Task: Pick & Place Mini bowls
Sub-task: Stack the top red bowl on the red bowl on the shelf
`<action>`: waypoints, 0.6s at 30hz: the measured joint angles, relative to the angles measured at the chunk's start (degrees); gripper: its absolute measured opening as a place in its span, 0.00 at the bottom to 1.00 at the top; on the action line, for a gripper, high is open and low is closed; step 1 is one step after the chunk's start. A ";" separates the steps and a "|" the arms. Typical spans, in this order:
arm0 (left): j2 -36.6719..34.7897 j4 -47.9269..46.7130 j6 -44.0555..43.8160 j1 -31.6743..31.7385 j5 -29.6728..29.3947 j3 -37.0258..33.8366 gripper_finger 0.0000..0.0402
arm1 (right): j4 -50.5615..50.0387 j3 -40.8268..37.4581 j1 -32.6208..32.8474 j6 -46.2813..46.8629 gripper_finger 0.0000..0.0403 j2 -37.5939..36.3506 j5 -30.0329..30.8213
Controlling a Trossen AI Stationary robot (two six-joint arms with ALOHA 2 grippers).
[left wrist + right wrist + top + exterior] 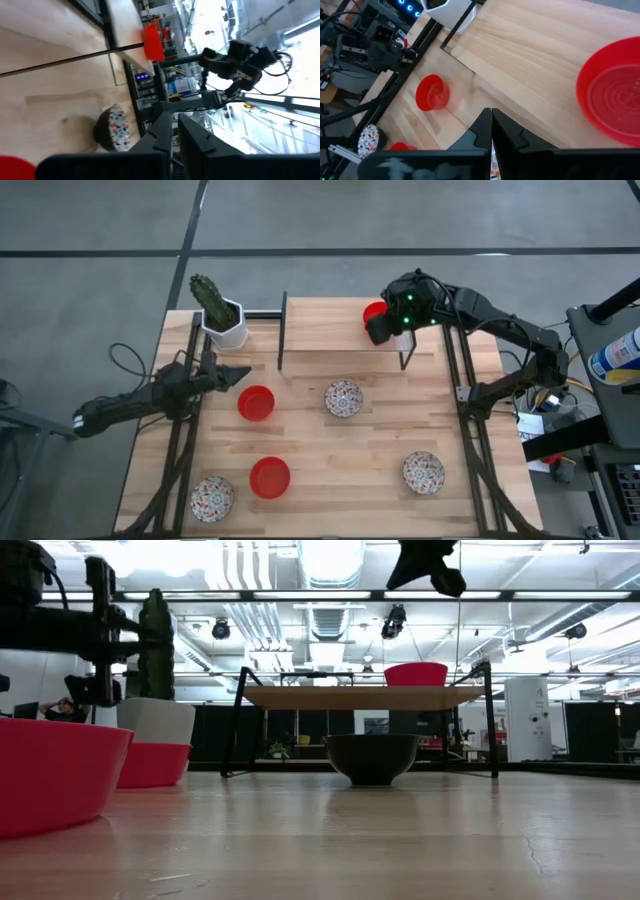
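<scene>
One red mini bowl (374, 311) stands on the raised wooden shelf at the table's far side, also in the right wrist view (612, 95) and the low view (415, 674). Two more red bowls (256, 402) (269, 477) and three floral bowls (343, 398) (423, 472) (212, 498) rest on the tabletop. My right gripper (385, 330) (491, 122) hovers shut above the shelf, just beside the shelf bowl and touching nothing. My left gripper (240, 375) (175, 132) is shut, high above the table near the farther red tabletop bowl.
A white hexagonal pot with a cactus (222, 315) stands at the far left corner. The shelf (340, 330) on thin black legs spans the far middle of the table. Open wood lies between the bowls near the table's middle.
</scene>
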 joint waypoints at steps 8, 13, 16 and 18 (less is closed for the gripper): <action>3.54 -17.61 3.96 0.00 1.51 10.59 0.25 | 0.00 -0.21 1.41 -0.02 0.02 0.04 0.26; 10.20 -36.73 7.11 0.00 1.55 18.92 0.33 | 0.02 -0.24 1.66 -0.02 0.02 0.04 0.41; 15.08 -40.80 9.41 0.00 1.47 23.27 0.35 | 0.08 -0.26 1.66 -0.02 0.02 0.04 0.44; 18.68 -41.44 12.25 0.00 1.48 25.49 0.35 | 0.22 -0.26 1.66 -0.02 0.02 0.04 0.46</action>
